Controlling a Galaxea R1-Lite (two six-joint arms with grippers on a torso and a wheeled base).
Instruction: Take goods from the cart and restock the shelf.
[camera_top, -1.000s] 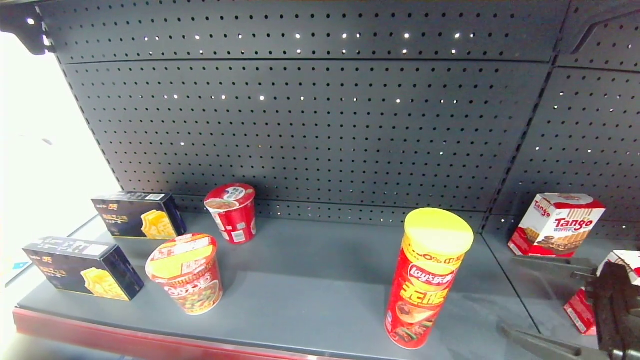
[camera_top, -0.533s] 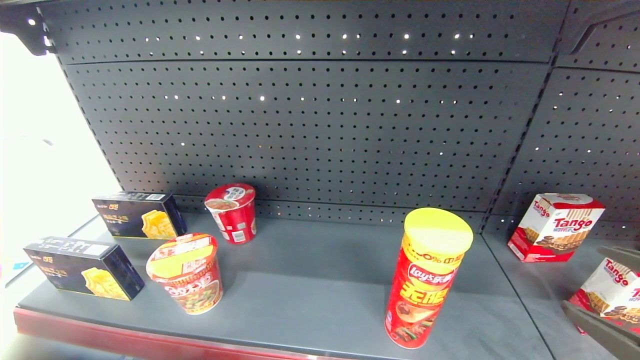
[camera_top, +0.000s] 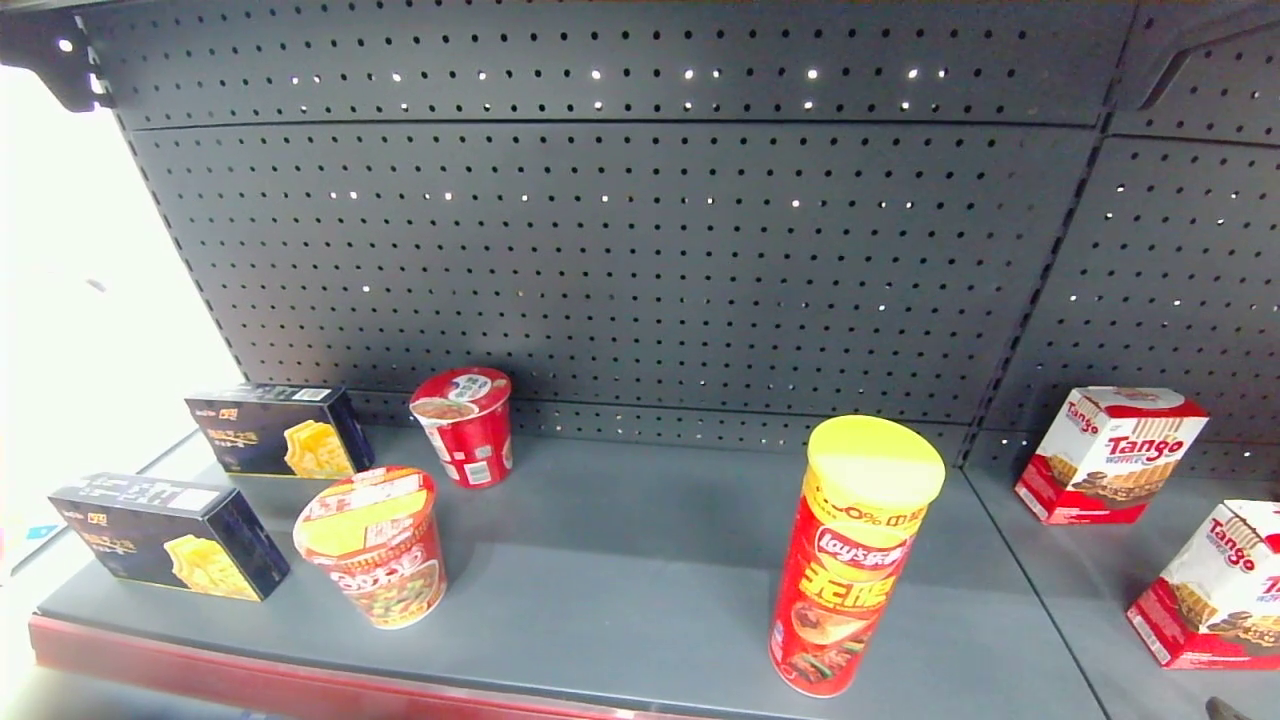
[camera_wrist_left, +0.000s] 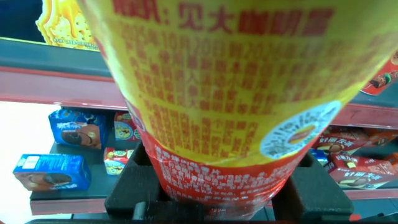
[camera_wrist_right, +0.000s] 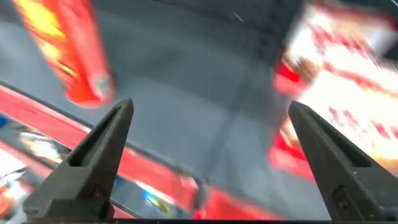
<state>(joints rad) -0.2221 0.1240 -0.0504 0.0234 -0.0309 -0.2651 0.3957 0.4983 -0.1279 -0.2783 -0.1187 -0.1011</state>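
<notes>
- Pegboard back panel (camera_top: 620, 250): we see it rising directly behind the chips can (camera_top: 860, 560).
- Shelf (camera_top: 620, 600): grey deck with a red front edge; the chips can stands upright on it, near the front.
- Wafer boxes: rear wafer box (camera_top: 1115, 455) is right of the can and further back. Front wafer box (camera_top: 1215, 590) is right of the can, about level with it, upright.
- Dark boxes: front dark box (camera_top: 170, 535) is far left of the can. Rear dark box (camera_top: 278, 430) is left and further back.
- Shelf cups: front noodle cup (camera_top: 372, 545) is left of the can and apart from it. Small red cup (camera_top: 463, 425) is left and back, near the panel.
- Left gripper (camera_wrist_left: 221, 193): clamped around the base of the held noodle cup (camera_wrist_left: 236, 106). That cup is off the shelf, out in front of the red edge, well left of the can. Blue packs (camera_wrist_left: 50, 171) sit on a lower shelf behind it.
- Right gripper (camera_wrist_right: 209, 107): fingers wide apart, nothing between them. It sits in front of the shelf edge, between the can (camera_wrist_right: 68, 56) and the front wafer box (camera_wrist_right: 348, 81).
</notes>
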